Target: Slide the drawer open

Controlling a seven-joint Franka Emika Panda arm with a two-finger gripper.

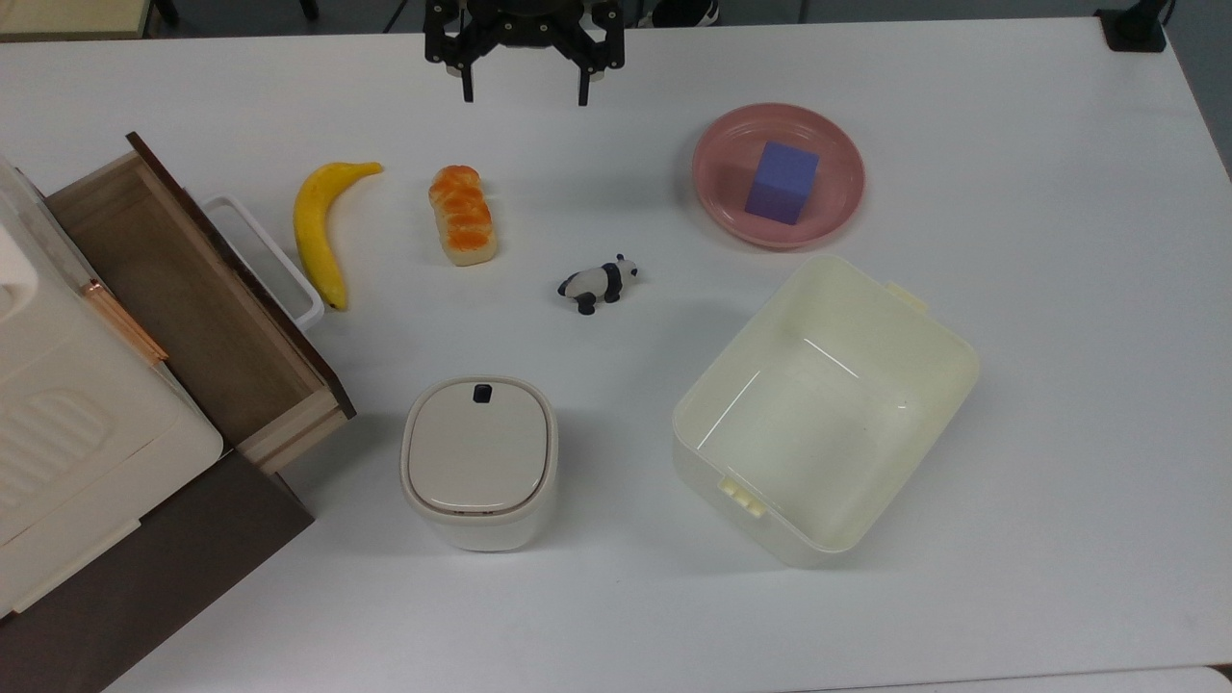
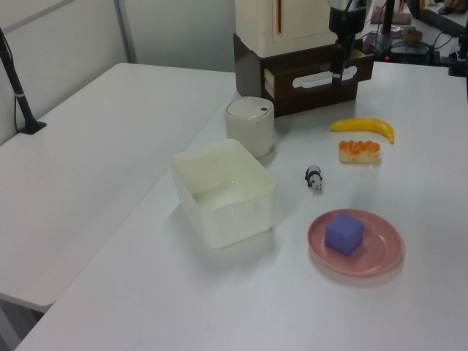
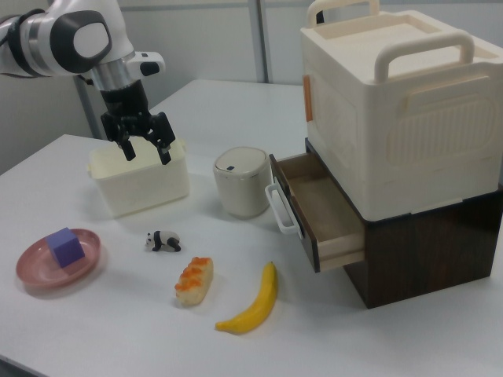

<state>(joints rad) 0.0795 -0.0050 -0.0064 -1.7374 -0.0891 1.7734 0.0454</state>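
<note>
One arm, one drawer. Going near to far in the top view: lidded bin [image 1: 478,462] and cream tub [image 1: 825,408] closest, then panda figure [image 1: 599,283], bread [image 1: 464,214], banana [image 1: 320,227], pink plate [image 1: 717,173] with purple cube [image 1: 782,182] on it. Gripper [image 1: 524,94] hangs at the far edge of the white table [image 1: 1039,385], above the surface, fingers spread apart, holding nothing, well apart from the drawer.

Drawer [image 1: 183,298] sits at the top view's left, pulled out of the dark brown cabinet [image 1: 144,587] under the white appliance [image 1: 67,423]. Brown floor exposed. Its dark front panel's long axis runs diagonally, from upper left to lower right in the top view. White loop handle [image 1: 268,258] on the front faces the banana, just beside it. In the right view the drawer [image 3: 314,208] opens toward the right view's left, handle [image 3: 279,208] near the bin [image 3: 242,181].
</note>
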